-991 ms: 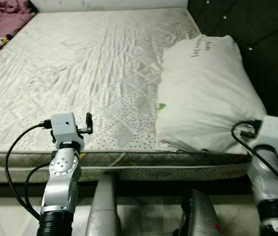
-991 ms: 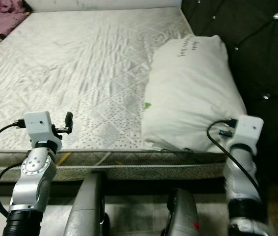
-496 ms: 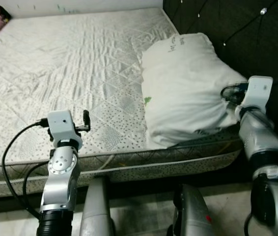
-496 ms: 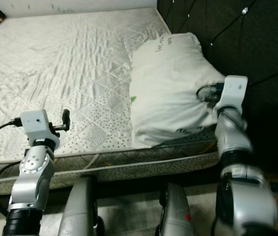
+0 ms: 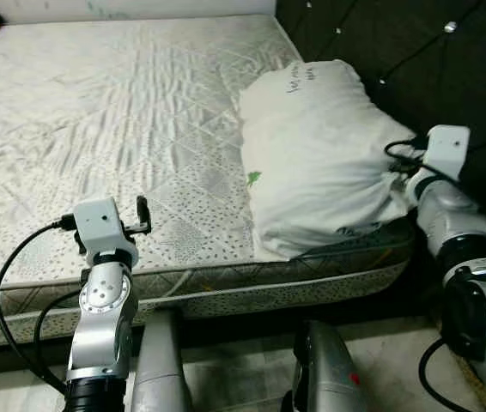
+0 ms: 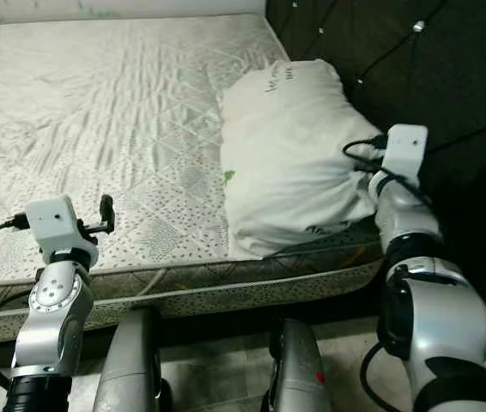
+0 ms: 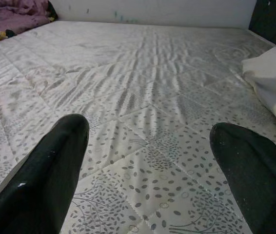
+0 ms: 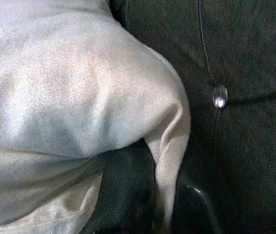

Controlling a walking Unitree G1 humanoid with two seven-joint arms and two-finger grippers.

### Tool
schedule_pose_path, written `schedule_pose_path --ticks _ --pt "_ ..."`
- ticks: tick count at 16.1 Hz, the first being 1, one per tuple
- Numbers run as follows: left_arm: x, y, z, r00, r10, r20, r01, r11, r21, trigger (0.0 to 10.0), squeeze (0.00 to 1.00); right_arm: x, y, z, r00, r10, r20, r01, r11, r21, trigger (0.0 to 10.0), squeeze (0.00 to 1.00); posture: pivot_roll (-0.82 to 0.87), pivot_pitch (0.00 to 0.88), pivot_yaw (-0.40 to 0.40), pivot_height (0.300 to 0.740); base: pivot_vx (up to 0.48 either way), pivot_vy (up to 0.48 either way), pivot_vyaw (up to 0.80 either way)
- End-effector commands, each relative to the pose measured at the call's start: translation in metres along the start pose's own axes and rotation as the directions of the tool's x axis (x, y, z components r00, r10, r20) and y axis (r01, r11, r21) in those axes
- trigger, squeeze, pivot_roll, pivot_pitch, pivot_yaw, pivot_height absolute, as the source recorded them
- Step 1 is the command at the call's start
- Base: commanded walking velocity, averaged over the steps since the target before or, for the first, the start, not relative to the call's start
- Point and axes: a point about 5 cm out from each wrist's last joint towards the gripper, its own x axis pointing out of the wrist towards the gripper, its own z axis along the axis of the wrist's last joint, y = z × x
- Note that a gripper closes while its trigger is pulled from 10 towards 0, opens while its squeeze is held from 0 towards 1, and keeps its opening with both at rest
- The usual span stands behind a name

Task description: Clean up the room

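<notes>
Left gripper (image 7: 147, 161): we hold it low at the lower left of the eye views, over the near edge of the mattress. Our wrist view shows its two black fingers (image 7: 50, 175) spread wide apart with nothing between them, only patterned cover beneath.

Mattress (image 5: 123, 112): it fills the upper left and centre of the eye views, a pale quilted cover with a leafy print near the front edge. Its near side runs across the lower middle of the frame.

Blanket (image 7: 11, 14): a purple heap at the far corner of the mattress, upper left in our left wrist view.

Pillow (image 5: 320, 154): white, plump, lying right of centre on the mattress, against the headboard. One corner of it is bunched and pulled towards our right hand.

Right gripper (image 8: 162, 200): at the right of the eye views, at the pillow's near right corner. In our wrist view the two dark fingers are pinched together on a fold of the pillow's cloth.

Headboard (image 5: 449, 77): black, tufted, with shiny studs (image 8: 219, 96), taking the upper right of the frame, touching the pillow.
</notes>
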Motion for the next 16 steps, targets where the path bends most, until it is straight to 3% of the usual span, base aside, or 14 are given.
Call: schedule_pose_path --ticks 1,3,16 --pt "-0.001 0.001 0.004 1.0 0.014 0.009 -0.014 1.0 0.003 10.0 0.0 0.001 0.007 0.013 0.999 0.02 0.049 -0.02 1.0 0.014 0.0 0.0 0.1 0.0 -0.053 0.556 0.0 0.0 0.0" --pt "0.0 0.001 0.005 1.0 0.015 0.009 -0.015 1.0 0.002 10.0 0.0 0.0 0.016 0.0 0.999 0.04 0.011 -0.04 0.999 0.025 0.0 0.0 0.1 0.0 -0.049 0.556 0.0 0.0 0.0" --pt "0.0 0.001 0.005 1.0 0.015 0.009 -0.015 1.0 0.002 10.0 0.0 0.0 0.016 0.0 0.999 0.04 0.011 -0.04 0.999 0.025 0.0 0.0 0.1 0.0 -0.049 0.556 0.0 0.0 0.0"
